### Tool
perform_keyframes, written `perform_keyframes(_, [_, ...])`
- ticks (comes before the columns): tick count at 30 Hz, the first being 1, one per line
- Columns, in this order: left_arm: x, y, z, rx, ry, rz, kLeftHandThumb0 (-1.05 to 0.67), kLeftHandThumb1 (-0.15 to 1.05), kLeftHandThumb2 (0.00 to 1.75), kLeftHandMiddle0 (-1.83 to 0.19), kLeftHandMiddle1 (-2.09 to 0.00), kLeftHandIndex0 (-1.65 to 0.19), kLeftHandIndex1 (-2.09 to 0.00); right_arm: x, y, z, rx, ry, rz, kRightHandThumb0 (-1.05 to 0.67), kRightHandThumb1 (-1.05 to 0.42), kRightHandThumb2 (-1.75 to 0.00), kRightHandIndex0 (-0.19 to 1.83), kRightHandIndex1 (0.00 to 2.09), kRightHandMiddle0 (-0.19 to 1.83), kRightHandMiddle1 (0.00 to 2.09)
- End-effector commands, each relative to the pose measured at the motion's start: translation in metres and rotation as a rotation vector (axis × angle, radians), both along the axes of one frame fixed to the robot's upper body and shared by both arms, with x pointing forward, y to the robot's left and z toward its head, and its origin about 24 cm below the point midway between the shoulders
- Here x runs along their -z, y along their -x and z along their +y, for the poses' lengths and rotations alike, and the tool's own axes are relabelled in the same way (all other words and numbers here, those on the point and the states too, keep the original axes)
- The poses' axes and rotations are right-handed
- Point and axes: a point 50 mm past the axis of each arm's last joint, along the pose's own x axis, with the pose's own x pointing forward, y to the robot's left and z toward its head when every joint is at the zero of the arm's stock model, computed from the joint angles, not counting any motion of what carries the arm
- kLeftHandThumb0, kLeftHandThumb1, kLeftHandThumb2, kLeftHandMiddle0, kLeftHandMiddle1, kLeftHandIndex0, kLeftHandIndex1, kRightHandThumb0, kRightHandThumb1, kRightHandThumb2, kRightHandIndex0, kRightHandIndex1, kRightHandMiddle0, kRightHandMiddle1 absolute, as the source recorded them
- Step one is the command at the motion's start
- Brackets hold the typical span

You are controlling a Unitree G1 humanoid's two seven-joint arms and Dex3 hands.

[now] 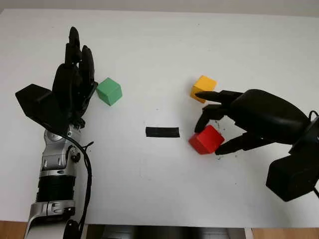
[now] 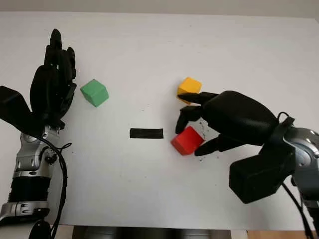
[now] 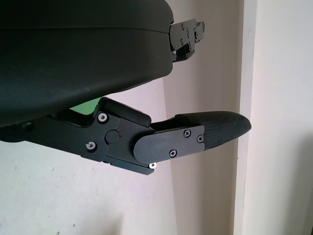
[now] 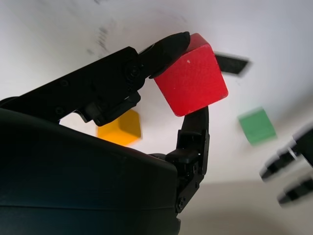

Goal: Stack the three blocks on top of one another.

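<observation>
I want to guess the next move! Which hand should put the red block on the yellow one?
Probably the right hand: its fingers already pinch the red block, and the yellow block sits just beyond. The left hand is open, beside the green block.

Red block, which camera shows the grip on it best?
The right wrist view: the red block sits pinched between the right hand's fingertips. Both eye views show it from above, partly covered by fingers.

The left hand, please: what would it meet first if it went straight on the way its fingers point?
Probably nothing: the open left hand points up the bare table, beside the green block.
</observation>
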Motion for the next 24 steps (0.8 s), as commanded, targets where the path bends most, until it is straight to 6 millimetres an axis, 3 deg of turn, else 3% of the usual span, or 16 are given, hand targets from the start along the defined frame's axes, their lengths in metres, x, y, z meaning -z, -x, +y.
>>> perform_keyframes(1, [0.0, 0.001, 0.001, -0.006, 0.002, -0.004, -0.76, 1.05, 0.58, 0.14, -0.06, 0.18, -0.05, -0.011, -0.002, 0.008, -0.018, -0.044, -0.012, -0.42, -0.93, -0.05, 0.22, 0.04, 0.43, 1.42])
perform_keyframes(6, [0.0, 0.0, 0.0, -0.002, -0.002, -0.01, -0.76, 1.05, 0.58, 0.15, -0.05, 0.19, -0.05, -0.023, -0.011, 0.026, -0.007, -0.131, 0.047, -0.44, -0.93, -0.05, 0.26, 0.06, 0.46, 1.48])
perform_keyframes(13, [0.0, 0.001, -0.001, -0.002, 0.002, -0.011, -0.76, 1.05, 0.57, 0.15, -0.05, 0.19, -0.05, -0.022, -0.023, 0.046, -0.024, -0.247, 0.221, -0.46, -0.95, -0.06, 0.2, 0.03, 0.4, 1.53])
perform_keyframes(18, [0.001, 0.002, -0.002, -0.011, 0.006, -0.005, -0.77, 1.05, 0.57, 0.14, -0.06, 0.18, -0.05, -0.007, -0.032, 0.057, -0.002, -0.312, 0.334, -0.52, -0.95, -0.06, 0.21, 0.04, 0.4, 1.55])
perform_keyframes(24, [0.002, 0.002, -0.002, -0.015, 0.016, -0.004, -0.76, 1.05, 0.57, 0.14, -0.06, 0.18, -0.05, 0.01, -0.037, 0.068, 0.032, -0.355, 0.411, -0.47, -0.93, -0.05, 0.2, 0.03, 0.4, 1.57])
